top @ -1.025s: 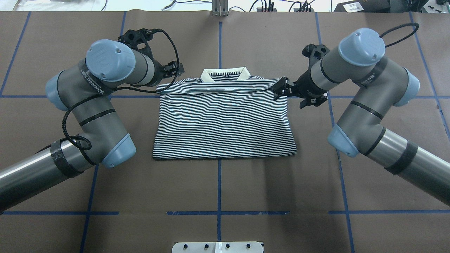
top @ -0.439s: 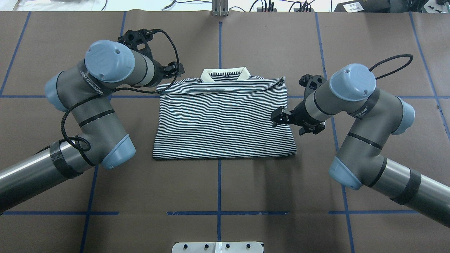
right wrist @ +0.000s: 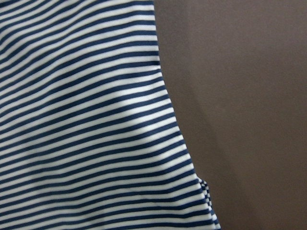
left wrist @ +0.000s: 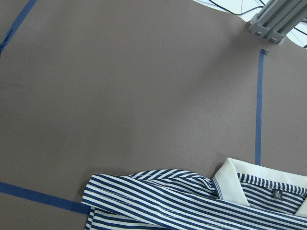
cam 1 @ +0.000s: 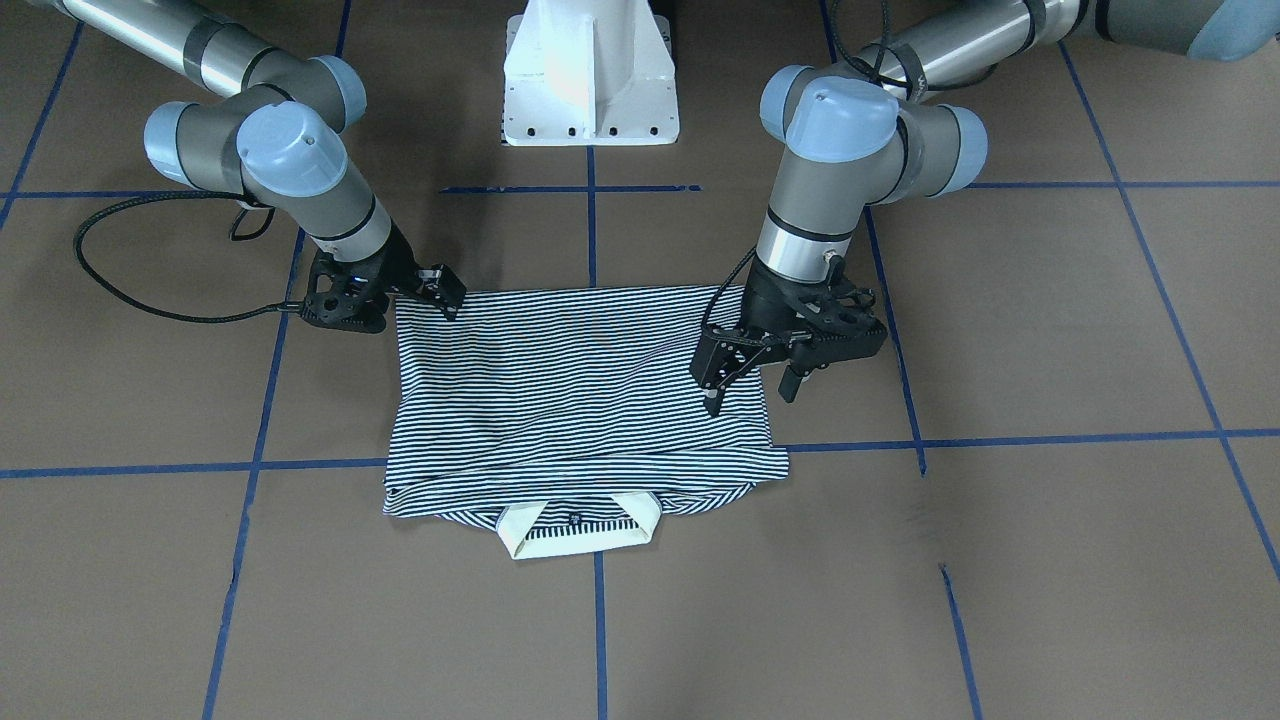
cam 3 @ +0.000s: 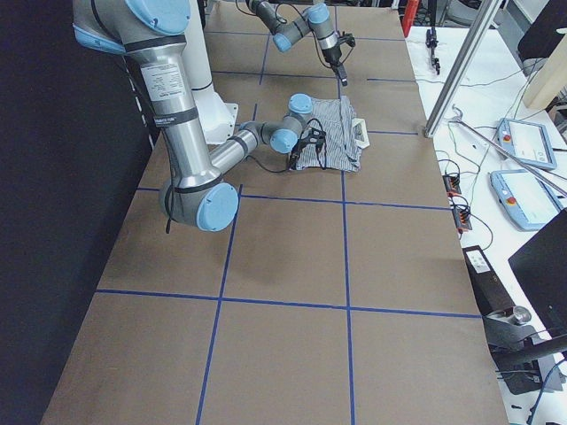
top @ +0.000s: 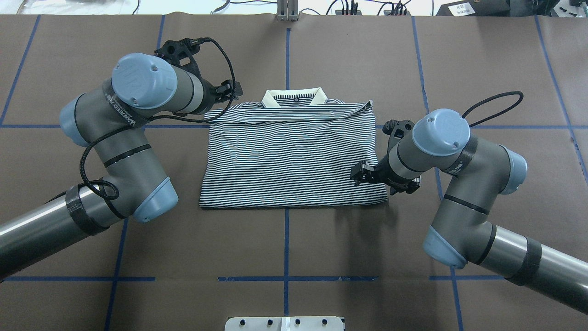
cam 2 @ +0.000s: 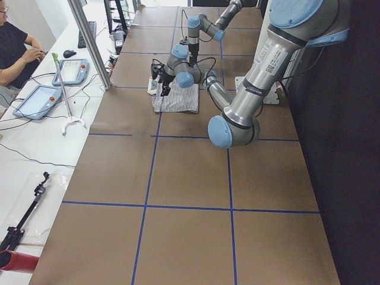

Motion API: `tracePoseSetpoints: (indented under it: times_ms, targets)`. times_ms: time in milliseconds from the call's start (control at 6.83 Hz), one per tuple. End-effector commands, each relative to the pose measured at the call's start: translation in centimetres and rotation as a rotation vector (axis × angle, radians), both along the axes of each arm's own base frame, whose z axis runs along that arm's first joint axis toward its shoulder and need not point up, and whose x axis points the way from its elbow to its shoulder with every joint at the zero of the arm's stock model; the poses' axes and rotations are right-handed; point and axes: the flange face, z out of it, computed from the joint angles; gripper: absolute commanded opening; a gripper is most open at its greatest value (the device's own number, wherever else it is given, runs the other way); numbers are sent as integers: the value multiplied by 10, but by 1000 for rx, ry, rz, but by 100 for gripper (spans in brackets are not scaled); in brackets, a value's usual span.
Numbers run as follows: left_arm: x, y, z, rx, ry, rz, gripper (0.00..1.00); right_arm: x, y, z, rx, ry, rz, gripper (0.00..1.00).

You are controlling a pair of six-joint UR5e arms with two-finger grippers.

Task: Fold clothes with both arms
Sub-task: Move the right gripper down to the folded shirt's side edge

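Note:
The striped polo shirt (top: pixel 294 156) lies folded into a rectangle on the brown table, its cream collar (top: pixel 295 97) on the far side. My left gripper (top: pixel 229 92) hovers at the far left shoulder corner. In the front-facing view my left gripper (cam 1: pixel 750 392) stands open above the cloth, holding nothing. My right gripper (top: pixel 359 174) sits over the shirt's right edge near the hem. The front-facing view shows my right gripper (cam 1: pixel 445 290) open and empty. The right wrist view shows only the shirt's striped edge (right wrist: pixel 86 120), no fingers.
The white pedestal base (cam 1: pixel 590 75) stands on the robot's side of the shirt. Blue tape lines (top: pixel 286 239) grid the table. A metal post (top: pixel 287 11) rises at the far edge. A person (cam 2: pixel 15 53) sits at a side bench with tablets (cam 2: pixel 35 101).
My right gripper has left the shirt's far right corner and travelled along the right edge toward the hem. The left arm and the shirt have stayed where they were.

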Motion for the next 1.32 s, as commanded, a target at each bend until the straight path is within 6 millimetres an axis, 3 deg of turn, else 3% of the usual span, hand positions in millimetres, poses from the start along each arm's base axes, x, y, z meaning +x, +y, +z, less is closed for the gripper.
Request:
tracePoseSetpoints:
  times_ms: [0, 146, 586, 732, 1171]
  targets:
    - [0, 0, 0, 0, 0, 0, 100, -1, 1, 2, -8, 13, -3, 100]
    - [2, 2, 0, 0, 0, 3, 100, -2, 2, 3, -8, 20, -2, 82]
    - [-1, 3, -4, 5, 6, 2, 100, 1, 4, 6, -10, 21, -7, 1]
    - [-1, 4, -6, 8, 9, 2, 100, 2, 4, 3, -4, 17, -4, 0]
    - [-3, 5, -10, 13, 15, 2, 100, 40, 34, 7, 0, -1, -15, 0]
